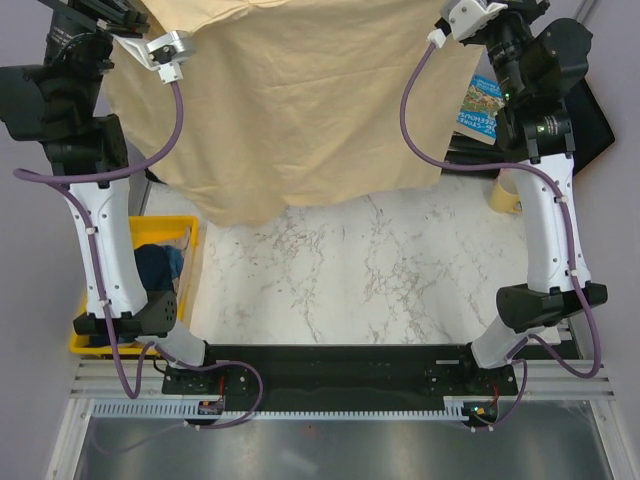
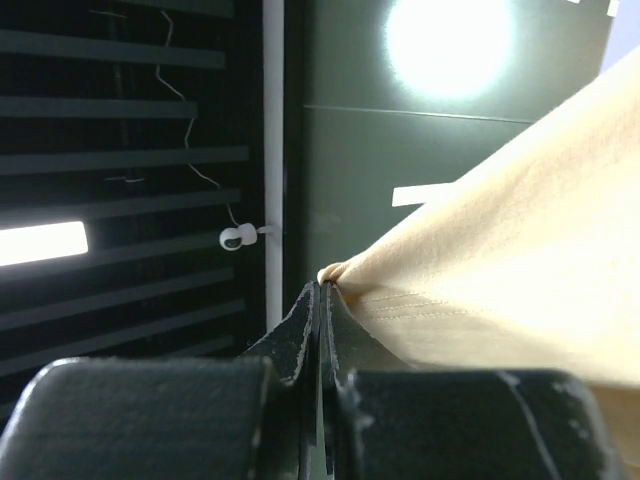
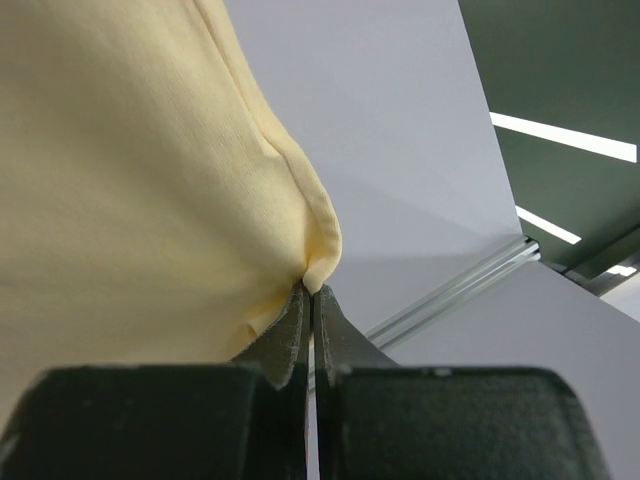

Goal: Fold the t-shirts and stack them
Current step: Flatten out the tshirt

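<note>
A large pale cream-yellow t-shirt hangs spread between both raised arms above the far half of the marble table. My left gripper is shut on the cream-yellow t-shirt's corner, the cloth pinched at the fingertips. My right gripper is shut on the opposite hemmed corner of that t-shirt. In the top view both grippers are at the frame's upper edge, the left and the right. A dark navy t-shirt lies bunched in a yellow bin at the left.
A yellow bin stands at the table's left edge beside the left arm. At the back right lie a blue printed packet, a dark flat object and a roll of tape. A black strip runs along the near edge.
</note>
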Controlling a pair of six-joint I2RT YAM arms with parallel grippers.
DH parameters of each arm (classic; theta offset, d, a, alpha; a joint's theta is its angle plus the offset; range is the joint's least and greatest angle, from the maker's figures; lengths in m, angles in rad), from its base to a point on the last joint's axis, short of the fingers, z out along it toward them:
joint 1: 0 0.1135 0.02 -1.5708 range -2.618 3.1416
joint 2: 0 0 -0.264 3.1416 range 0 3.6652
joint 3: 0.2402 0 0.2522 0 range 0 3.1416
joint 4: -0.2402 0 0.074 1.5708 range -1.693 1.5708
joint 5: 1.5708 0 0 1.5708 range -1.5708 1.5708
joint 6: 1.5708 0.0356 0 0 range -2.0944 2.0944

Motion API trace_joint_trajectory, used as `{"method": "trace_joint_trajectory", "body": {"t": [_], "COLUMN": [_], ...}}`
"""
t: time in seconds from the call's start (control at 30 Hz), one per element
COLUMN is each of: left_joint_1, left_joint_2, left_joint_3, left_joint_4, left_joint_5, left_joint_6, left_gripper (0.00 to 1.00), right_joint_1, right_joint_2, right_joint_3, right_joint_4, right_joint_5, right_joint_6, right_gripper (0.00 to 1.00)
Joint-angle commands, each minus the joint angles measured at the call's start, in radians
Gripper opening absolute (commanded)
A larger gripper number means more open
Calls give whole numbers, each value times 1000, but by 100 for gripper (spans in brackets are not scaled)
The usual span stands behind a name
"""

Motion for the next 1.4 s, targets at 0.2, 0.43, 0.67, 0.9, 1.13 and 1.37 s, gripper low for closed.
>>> {"method": "trace_joint_trajectory", "body": {"t": [0.2, 0.43, 0.67, 0.9, 1.13, 1.37], "left_joint_1": [41, 74, 79, 84, 94, 90], "left_joint_2": [176, 375, 498, 403, 332, 343], "left_joint_3": [49, 97, 135, 214, 261, 81], "left_joint_4": [-111, -106, 88, 151, 182, 345], "left_joint_5": [55, 109, 112, 113, 69, 14], "left_joint_6": [42, 123, 215, 287, 294, 287], "left_gripper": [2, 2, 2, 2, 2, 2], "right_joint_1": [-4, -1, 0, -9, -20, -18], "right_joint_2": [59, 200, 300, 342, 182, 46], "right_joint_3": [-114, -111, -91, 72, -149, -514], "right_joint_4": [112, 103, 295, 478, 527, 495], "right_joint_5": [-4, -17, 72, 161, 152, 180], "right_joint_6": [66, 72, -10, -141, -155, -107], "right_gripper": [0, 0, 0, 0, 0, 0]}}
